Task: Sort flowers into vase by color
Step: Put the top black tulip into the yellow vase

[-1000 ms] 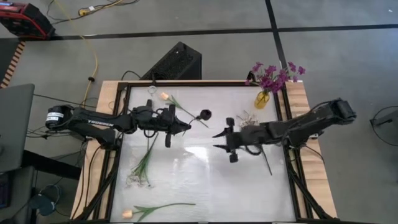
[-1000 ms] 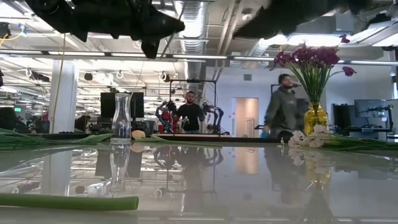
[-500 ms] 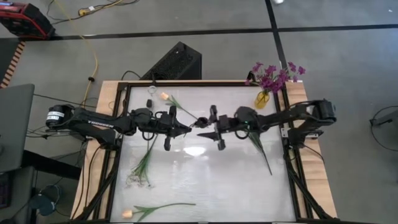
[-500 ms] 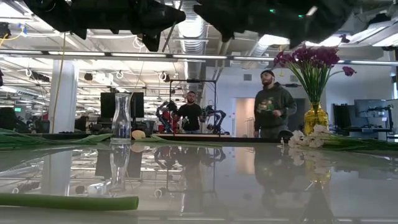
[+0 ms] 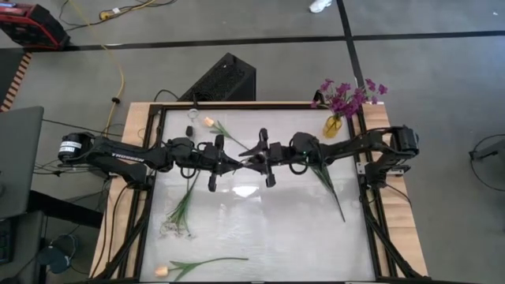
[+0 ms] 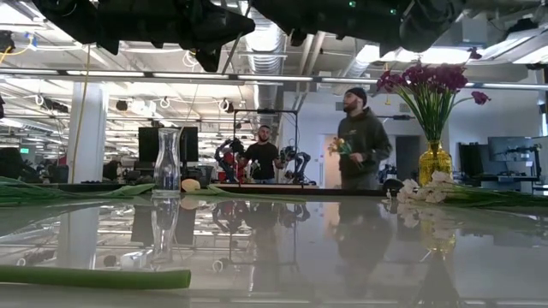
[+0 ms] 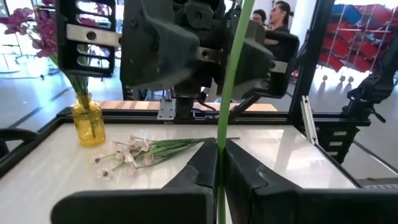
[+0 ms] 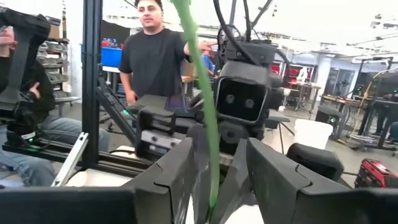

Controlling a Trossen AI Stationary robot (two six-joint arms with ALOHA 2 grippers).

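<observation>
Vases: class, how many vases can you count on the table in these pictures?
2. A yellow vase holding purple flowers stands at the far right corner; a clear glass vase stands empty at the far left. Others may be hidden behind the arms.

Left gripper point(image 5: 239, 163) jaws closed; right gripper point(image 5: 251, 152) jaws seemingly parted.

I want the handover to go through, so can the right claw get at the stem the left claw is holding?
Probably yes: the green stem already stands between the right claw's open fingers, with the left claw shut on it alongside.
</observation>
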